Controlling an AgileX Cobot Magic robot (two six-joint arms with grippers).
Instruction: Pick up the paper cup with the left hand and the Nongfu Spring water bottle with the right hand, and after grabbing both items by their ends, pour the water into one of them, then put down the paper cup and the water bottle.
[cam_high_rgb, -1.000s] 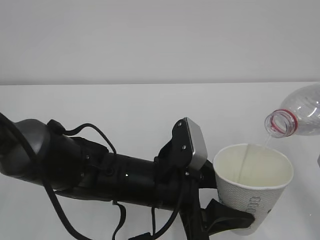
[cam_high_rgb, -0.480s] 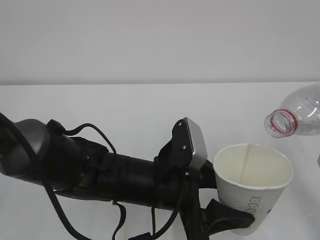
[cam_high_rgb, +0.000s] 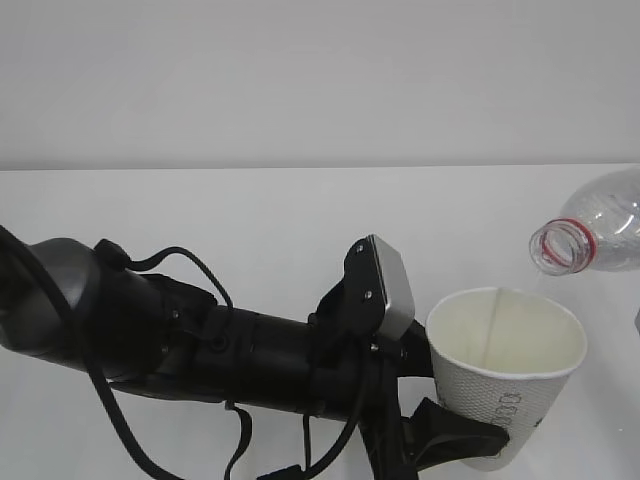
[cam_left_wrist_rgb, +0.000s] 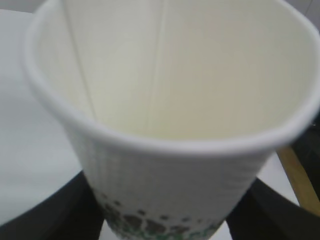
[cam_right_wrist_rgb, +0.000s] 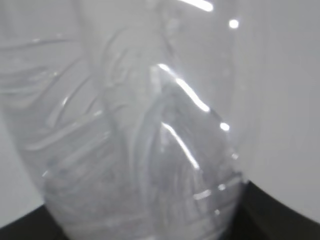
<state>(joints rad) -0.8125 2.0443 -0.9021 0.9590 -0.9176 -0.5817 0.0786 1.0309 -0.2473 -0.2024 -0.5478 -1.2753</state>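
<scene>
White table (cam_high_rgb: 300, 220) filled most of the exterior view, with a plain pale wall (cam_high_rgb: 300, 80) above it; the table's upper middle and upper left lay bare, free room behind the arm. The left hand (cam_high_rgb: 440, 440), a bulky black arm with cables and a grey camera block, lay across the lower left to lower centre, cut by the bottom edge. Its black fingers (cam_high_rgb: 470, 432) were clamped around the lower part of the paper cup (cam_high_rgb: 505, 385), which sat upright at lower right near the bottom edge. In the left wrist view the paper cup (cam_left_wrist_rgb: 170, 100) filled the frame, dark fingers (cam_left_wrist_rgb: 65, 210) flanking its base on both sides.

The Nongfu Spring water bottle (cam_high_rgb: 595, 235) was tilted at the right edge, cut by the frame, open mouth with red neck ring pointing down-left above the cup's far rim, not touching. No stream of water was seen falling into the cup. No pool visible; cup interior looked pale cream.

Right wrist view: the bottle's (cam_right_wrist_rgb: 140, 140) clear ribbed body filled the frame, blurred, with dark parts of the right hand (cam_right_wrist_rgb: 280, 215) at both lower corners, closed on it.

Writing: outlined grey letters on the cup side, unreadable; green print near the base, too blurred. Bottle label not seen.
</scene>
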